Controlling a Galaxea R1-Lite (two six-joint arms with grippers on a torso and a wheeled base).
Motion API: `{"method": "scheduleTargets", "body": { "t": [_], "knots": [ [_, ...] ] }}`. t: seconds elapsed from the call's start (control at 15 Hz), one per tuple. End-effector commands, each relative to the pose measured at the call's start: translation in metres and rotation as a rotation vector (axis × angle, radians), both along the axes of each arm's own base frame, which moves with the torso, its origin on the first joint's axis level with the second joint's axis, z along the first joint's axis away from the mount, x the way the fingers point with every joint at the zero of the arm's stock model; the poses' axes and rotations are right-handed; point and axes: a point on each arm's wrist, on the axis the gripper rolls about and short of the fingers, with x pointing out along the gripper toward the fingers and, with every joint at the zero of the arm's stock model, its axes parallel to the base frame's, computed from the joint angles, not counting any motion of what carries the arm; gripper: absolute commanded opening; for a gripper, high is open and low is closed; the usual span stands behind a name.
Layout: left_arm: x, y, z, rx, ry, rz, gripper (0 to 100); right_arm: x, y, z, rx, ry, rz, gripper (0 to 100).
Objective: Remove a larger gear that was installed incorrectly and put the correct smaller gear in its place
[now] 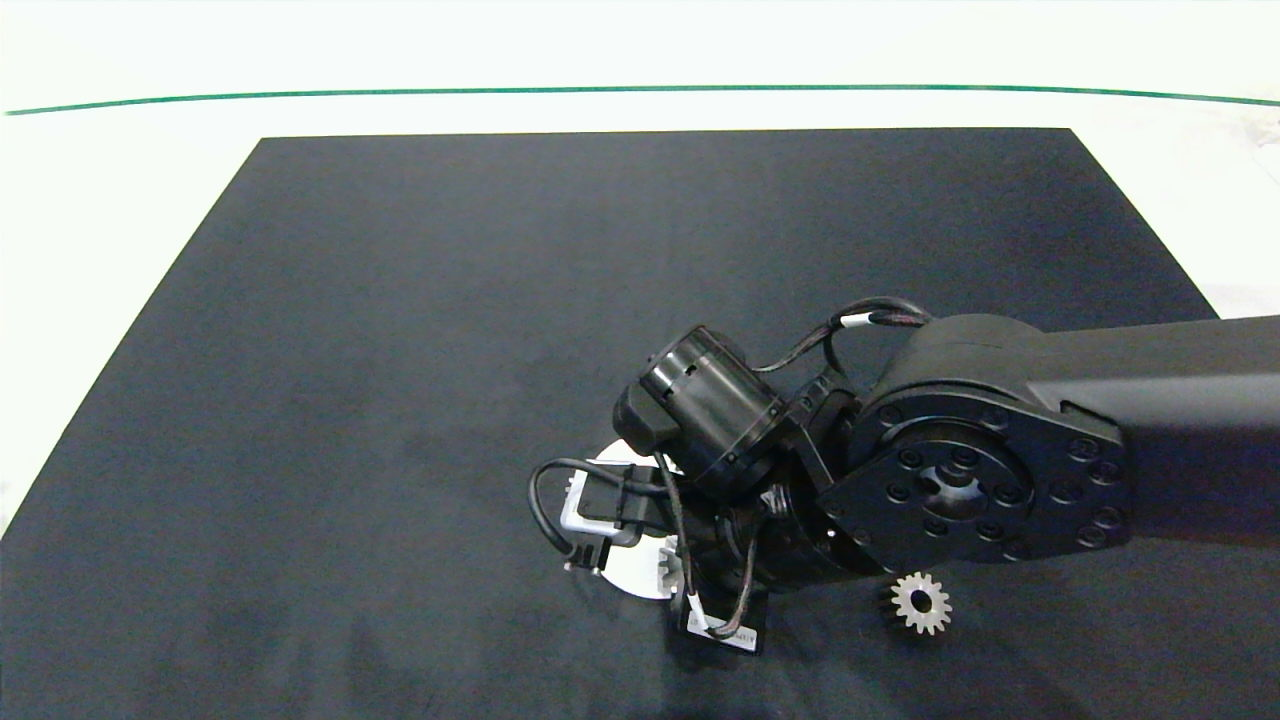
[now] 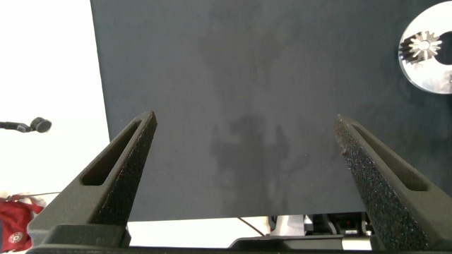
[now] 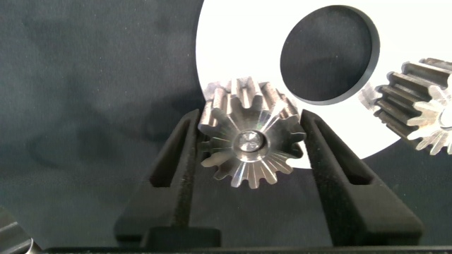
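Right end effector (image 3: 252, 152) clamped on a gear (image 3: 248, 141) seated on the white plate (image 3: 233, 56); left end effector (image 2: 247, 134) idle, spread wide. Spare gear (image 1: 921, 603) waiting on the table (image 1: 400, 350); swap seemingly unfinished.

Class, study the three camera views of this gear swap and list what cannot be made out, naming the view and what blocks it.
- Head view: the right gripper and most of the white disc are hidden under the right arm.
- Right wrist view: a gear at the disc's rim is cut off by the picture's edge; the right gripper covers the flanks of the larger gear.
- Left wrist view: the gear on the disc is too small to size.
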Motion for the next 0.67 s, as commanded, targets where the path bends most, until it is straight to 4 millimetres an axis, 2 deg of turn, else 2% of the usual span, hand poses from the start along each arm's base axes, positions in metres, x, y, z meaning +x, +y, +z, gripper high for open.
{"method": "scheduleTargets", "body": {
  "t": [0.07, 0.47, 0.67],
  "knots": [
    [-0.0016, 0.0001, -0.0005, 0.001, 0.001, 0.0, 100, -0.0002, -0.0014, -0.0003, -0.01, 0.0, 0.001, 50],
    [-0.0015, 0.0001, -0.0008, 0.001, 0.003, 0.0, 100, -0.0009, -0.0029, -0.0049, -0.052, -0.017, -0.009, 38],
    [-0.0015, 0.0001, -0.0008, 0.001, 0.003, 0.0, 100, -0.0029, -0.0018, 0.0029, -0.024, -0.033, -0.011, 32]
  ]
}}
